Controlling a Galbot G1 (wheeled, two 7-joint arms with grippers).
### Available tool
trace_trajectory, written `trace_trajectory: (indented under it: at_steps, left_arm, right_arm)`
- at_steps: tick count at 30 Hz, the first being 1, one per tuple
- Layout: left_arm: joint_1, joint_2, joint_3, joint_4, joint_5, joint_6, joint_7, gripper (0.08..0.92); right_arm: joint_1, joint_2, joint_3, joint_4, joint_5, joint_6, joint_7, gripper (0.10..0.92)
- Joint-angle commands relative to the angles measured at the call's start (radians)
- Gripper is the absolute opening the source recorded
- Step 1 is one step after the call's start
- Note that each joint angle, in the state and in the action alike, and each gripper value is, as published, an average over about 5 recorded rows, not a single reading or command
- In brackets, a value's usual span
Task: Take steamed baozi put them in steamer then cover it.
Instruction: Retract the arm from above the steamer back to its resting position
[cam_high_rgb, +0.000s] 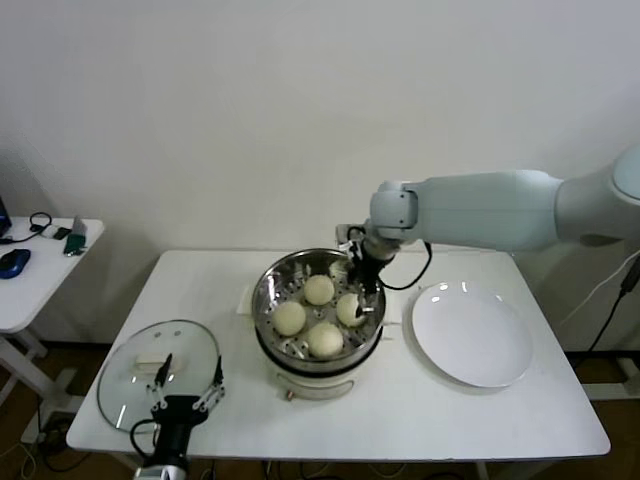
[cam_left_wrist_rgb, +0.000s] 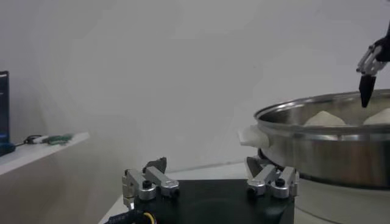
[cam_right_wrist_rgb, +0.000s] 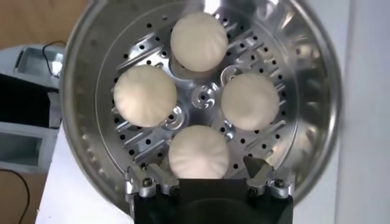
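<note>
The steamer (cam_high_rgb: 268, 300) stands mid-table with several baozi (cam_high_rgb: 290, 318) resting on its perforated tray (cam_right_wrist_rgb: 204, 97). My right gripper (cam_high_rgb: 362, 298) hangs over the steamer's right side. In the right wrist view this gripper (cam_right_wrist_rgb: 201, 169) is open, its fingers (cam_right_wrist_rgb: 145, 179) standing either side of the nearest baozi (cam_right_wrist_rgb: 198, 149) without touching it. The cover (cam_high_rgb: 190, 350) lies flat at the table's front left, with its cream handle (cam_high_rgb: 148, 362) facing up. My left gripper (cam_high_rgb: 188, 385) is open and empty over the cover's right side. The left wrist view shows the left gripper (cam_left_wrist_rgb: 207, 171) facing the wall, with the steamer (cam_left_wrist_rgb: 329, 146) off to the right.
A flat white plate (cam_high_rgb: 470, 335) lies right of the steamer. A small white side table (cam_high_rgb: 40, 265) with a mouse and cables stands off to the left. A white wall rises behind the table.
</note>
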Motion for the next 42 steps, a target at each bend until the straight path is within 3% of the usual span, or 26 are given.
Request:
trace_trajectory:
  at_steps: [1,11,20,25,31,38,42]
  left_arm:
    - [0.001,-0.004,0.0,-0.009,0.005,-0.001,-0.002,0.823]
    - [0.011,-0.003,-0.006,-0.042,0.013,0.009,-0.003,0.823]
    - [-0.007,-0.036,0.003,-0.081,0.088,0.031,0.0,0.823]
    - [-0.005,-0.029,-0.005,-0.11,0.122,0.075,-0.001,0.823]
    - [0.009,-0.03,-0.012,-0.16,0.223,0.156,0.003,0.823]
    - [-0.004,-0.015,-0.031,-0.162,0.433,0.201,0.003,0.823]
    - [-0.002,-0.006,-0.067,-0.161,0.703,0.222,0.018,0.823]
  right_arm:
    - [0.026,-0.232,0.108,0.063,0.055,0.166,0.088,0.823]
    - [-0.278,-0.573,0.43,0.166,0.052,0.477,0.411,0.823]
    - [-1.032,-0.712,1.179,0.237,-0.126,0.571,0.656,0.823]
    - [-1.405,-0.684,1.571,0.263,-0.193,0.587,0.714,0.823]
    - [-1.773,-0.549,1.973,0.301,-0.267,0.584,0.734,0.823]
    - [-2.018,-0.375,2.238,0.352,-0.332,0.544,0.736,0.823]
    - [-2.12,-0.286,2.344,0.388,-0.359,0.503,0.735,0.823]
